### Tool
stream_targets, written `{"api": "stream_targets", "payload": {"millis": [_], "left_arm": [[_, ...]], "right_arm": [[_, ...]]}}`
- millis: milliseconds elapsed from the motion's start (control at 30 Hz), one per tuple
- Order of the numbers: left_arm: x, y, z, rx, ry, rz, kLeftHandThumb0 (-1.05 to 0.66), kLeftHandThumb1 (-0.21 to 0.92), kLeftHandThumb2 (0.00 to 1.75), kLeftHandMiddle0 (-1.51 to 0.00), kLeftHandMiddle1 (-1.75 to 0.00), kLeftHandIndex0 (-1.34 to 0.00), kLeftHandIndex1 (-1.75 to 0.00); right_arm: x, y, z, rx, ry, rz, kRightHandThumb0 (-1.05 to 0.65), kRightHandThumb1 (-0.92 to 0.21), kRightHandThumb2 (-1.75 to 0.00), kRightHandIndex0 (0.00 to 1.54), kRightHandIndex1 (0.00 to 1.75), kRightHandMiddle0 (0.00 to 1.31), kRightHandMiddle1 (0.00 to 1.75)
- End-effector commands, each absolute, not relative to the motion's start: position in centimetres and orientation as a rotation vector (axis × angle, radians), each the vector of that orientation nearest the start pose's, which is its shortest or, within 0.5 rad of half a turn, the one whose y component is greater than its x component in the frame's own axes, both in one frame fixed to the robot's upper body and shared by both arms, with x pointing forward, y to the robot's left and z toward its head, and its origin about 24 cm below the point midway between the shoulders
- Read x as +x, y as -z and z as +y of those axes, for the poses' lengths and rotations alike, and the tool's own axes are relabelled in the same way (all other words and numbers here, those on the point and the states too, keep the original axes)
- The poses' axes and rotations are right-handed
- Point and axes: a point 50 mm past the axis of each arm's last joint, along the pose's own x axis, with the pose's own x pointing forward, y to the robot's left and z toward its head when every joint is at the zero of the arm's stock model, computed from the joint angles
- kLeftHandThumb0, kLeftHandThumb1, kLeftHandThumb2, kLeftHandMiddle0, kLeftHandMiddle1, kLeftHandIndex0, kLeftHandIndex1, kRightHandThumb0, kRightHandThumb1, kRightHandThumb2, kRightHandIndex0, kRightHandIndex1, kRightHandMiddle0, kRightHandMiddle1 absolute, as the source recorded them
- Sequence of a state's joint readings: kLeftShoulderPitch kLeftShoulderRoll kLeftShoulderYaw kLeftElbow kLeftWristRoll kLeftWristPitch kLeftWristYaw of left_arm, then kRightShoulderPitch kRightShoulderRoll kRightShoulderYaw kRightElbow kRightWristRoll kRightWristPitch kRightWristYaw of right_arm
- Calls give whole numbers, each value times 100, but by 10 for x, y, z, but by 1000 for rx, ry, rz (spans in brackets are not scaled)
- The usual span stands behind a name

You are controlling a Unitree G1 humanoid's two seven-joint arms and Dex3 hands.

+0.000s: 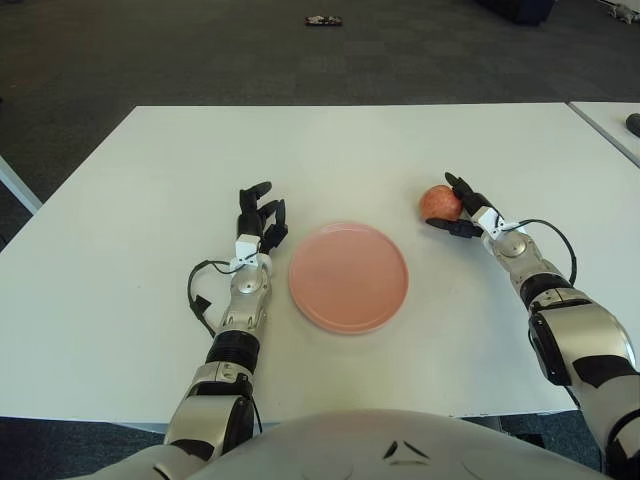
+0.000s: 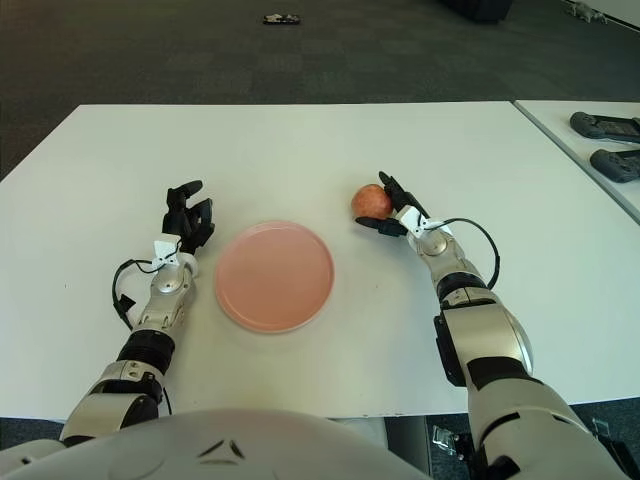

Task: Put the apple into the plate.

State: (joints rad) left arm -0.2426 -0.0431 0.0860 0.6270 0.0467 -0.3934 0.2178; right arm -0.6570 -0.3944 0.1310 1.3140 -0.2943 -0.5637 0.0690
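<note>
Nearest the camera, the robot's grey torso fills the bottom edge of both views, with both forearms reaching forward over the white table (image 1: 130, 300).

Left hand (image 1: 258, 222): shows just left of the plate, palm side toward the plate, black fingers loosely extended and a little curled at the tips, holding nothing. A black cable (image 1: 198, 295) loops beside the wrist. Whether the hand touches the tabletop cannot be told.

Pink plate (image 1: 348, 277): round, flat, sits on the table between the two hands, near the centre. Nothing in it.

Right hand (image 1: 466, 208): to the right of the plate and slightly farther from the robot. Fingers are fully spread; one black finger lies along the right side of the apple, another reaches out below it toward the plate side. The hand is at the apple's right flank, touching or all but touching it; the fingers do not wrap round it, so no closed grasp is visible.

Apple (image 1: 438, 203): red with a paler patch, resting on the table to the upper right of the plate, clearly apart from the plate's rim.

Farther out: a second white table (image 2: 590, 140) at the right edge carries two dark handheld devices (image 2: 608, 128). Beyond the tables, dark carpet (image 1: 200, 50) with a small dark object (image 1: 323, 20) lying on it.
</note>
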Motion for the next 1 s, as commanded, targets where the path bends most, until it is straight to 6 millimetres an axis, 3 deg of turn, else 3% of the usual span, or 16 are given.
{"api": "stream_targets", "payload": {"millis": [0, 533, 967], "left_arm": [[273, 19, 152, 1, -217, 90, -72, 92, 53, -30, -78, -6, -122], [272, 18, 153, 3, -217, 91, -72, 92, 52, -31, -78, -7, -122], [272, 17, 153, 6, -219, 94, -71, 92, 53, -30, -77, -6, -121]], "right_arm": [[321, 5, -228, -695, -263, 235, -105, -86, -11, 0, 0, 1, 0], [319, 11, -227, -661, -239, 272, -105, -74, -5, 0, 0, 0, 0], [318, 12, -225, -644, -236, 282, -105, -72, -4, 0, 0, 0, 0]]}}
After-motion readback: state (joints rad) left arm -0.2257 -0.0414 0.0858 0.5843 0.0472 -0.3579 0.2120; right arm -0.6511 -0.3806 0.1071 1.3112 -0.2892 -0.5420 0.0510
